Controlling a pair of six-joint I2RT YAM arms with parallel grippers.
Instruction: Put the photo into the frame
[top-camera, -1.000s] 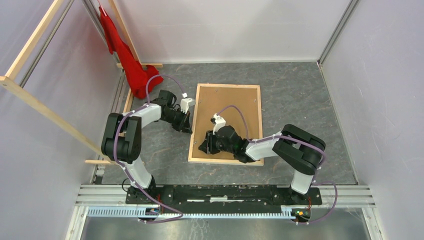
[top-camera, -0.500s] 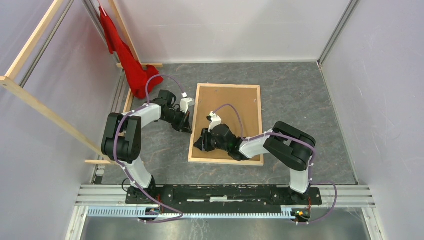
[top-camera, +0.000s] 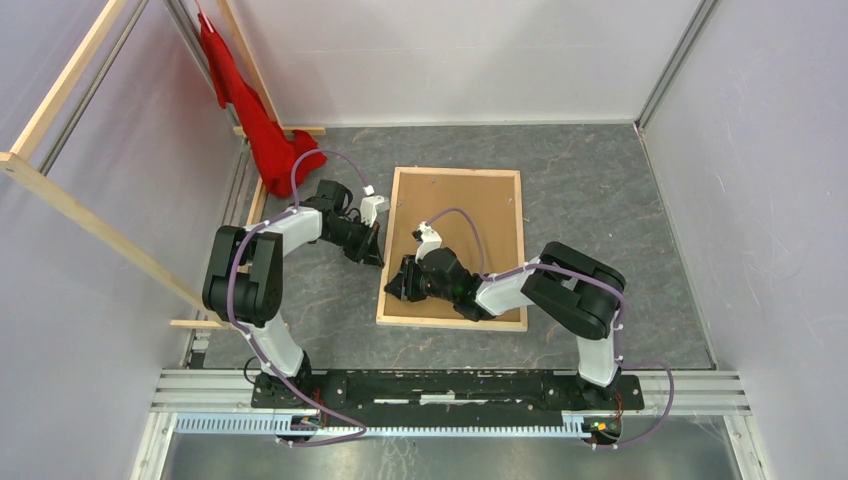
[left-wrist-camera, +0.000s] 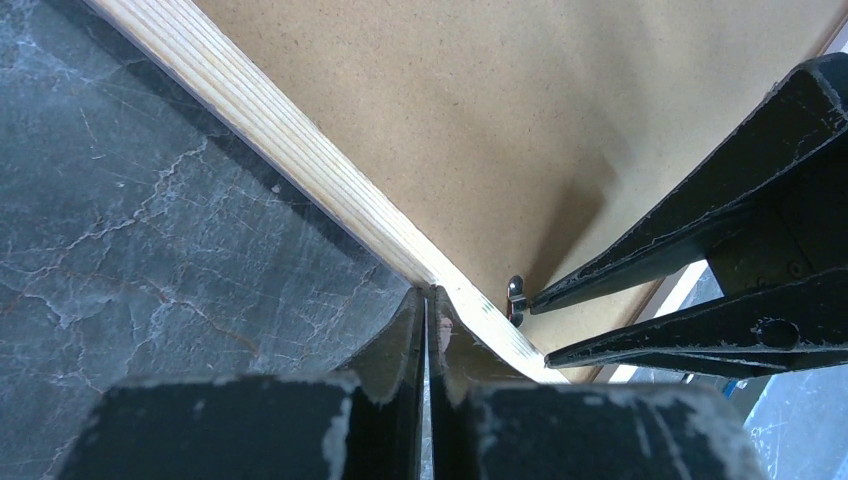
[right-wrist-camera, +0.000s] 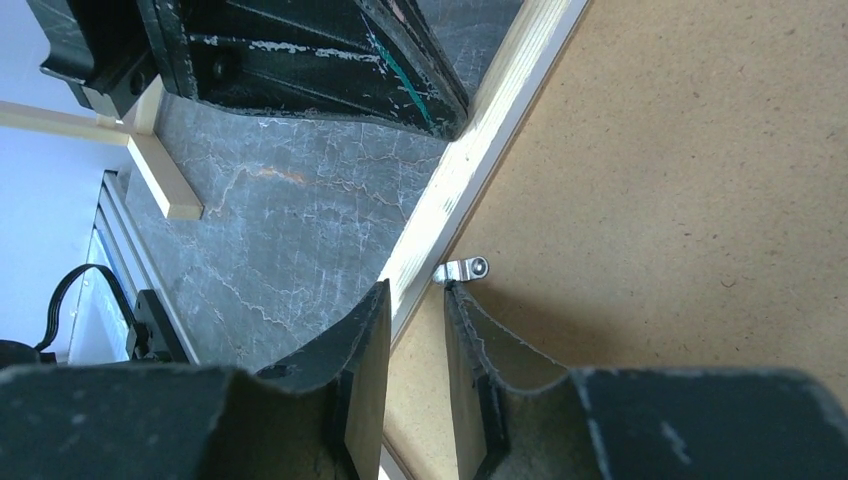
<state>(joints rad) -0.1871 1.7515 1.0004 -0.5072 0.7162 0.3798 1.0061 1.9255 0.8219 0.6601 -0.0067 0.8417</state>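
**A:** How does the frame look?

**B:** The frame (top-camera: 458, 171) lies flat near the middle of the grey marbled desk (top-camera: 600, 200); its pale natural wood face is up; the rails are thin, with straight grain running along them; it is a rectangle with its long sides pointing away from the arms. A brown backing board (top-camera: 470, 210) lies inside the rails and fills the opening; its surface is finely speckled, like pressed fibre.

**A:** Any fittings on it?

**B:** Small silver metal clips sit on the board, one of them right at the inner edge of the left rail; a round fastener shows at one end of it.

**A:** And the left end effector?

**B:** The left end effector (left-wrist-camera: 427, 295) has its fingers pressed together; the tips point down at the outer edge of the left rail, where the wood meets the desk; in its wrist view they appear to touch the rail.

**A:** The right one?

**B:** The right end effector (right-wrist-camera: 415, 290) reaches in over the board; its fingers stand a little apart; one is above the rail, the other above the board, with the clip just off that finger's tip; I cannot tell whether the tip touches the clip. The two end effectors face each other across the left rail, near one another.

**A:** What else is there?

**B:** A red cloth (top-camera: 260, 120) hangs in the far left corner; pale wooden beams (top-camera: 80, 210) stand along the left side.
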